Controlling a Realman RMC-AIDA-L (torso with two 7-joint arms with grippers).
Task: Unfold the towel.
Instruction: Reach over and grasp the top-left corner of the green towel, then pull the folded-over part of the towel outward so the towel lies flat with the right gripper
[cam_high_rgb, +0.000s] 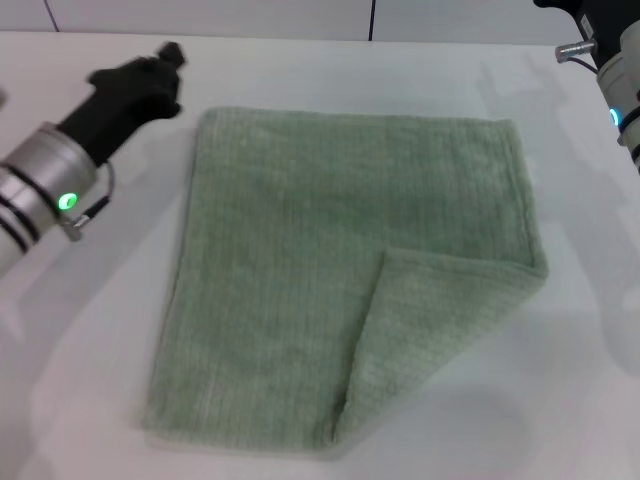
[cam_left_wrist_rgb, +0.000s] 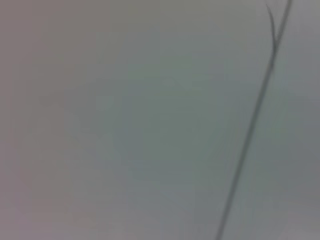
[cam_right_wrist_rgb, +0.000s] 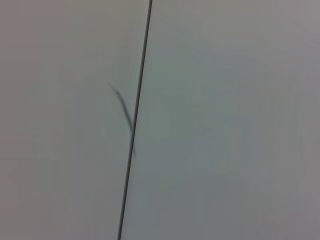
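Note:
The pale sage-green towel (cam_high_rgb: 330, 270) lies flat on the white table in the head view, with its near right corner folded over onto itself in a triangular flap (cam_high_rgb: 430, 320). My left gripper (cam_high_rgb: 165, 60) hovers off the towel's far left corner, apart from the cloth. Only the wrist of my right arm (cam_high_rgb: 615, 60) shows at the far right edge, away from the towel. Neither wrist view shows the towel or any fingers.
The white table (cam_high_rgb: 90, 330) surrounds the towel on all sides. A dark seam runs across the pale surface in the left wrist view (cam_left_wrist_rgb: 252, 125) and the right wrist view (cam_right_wrist_rgb: 135, 120).

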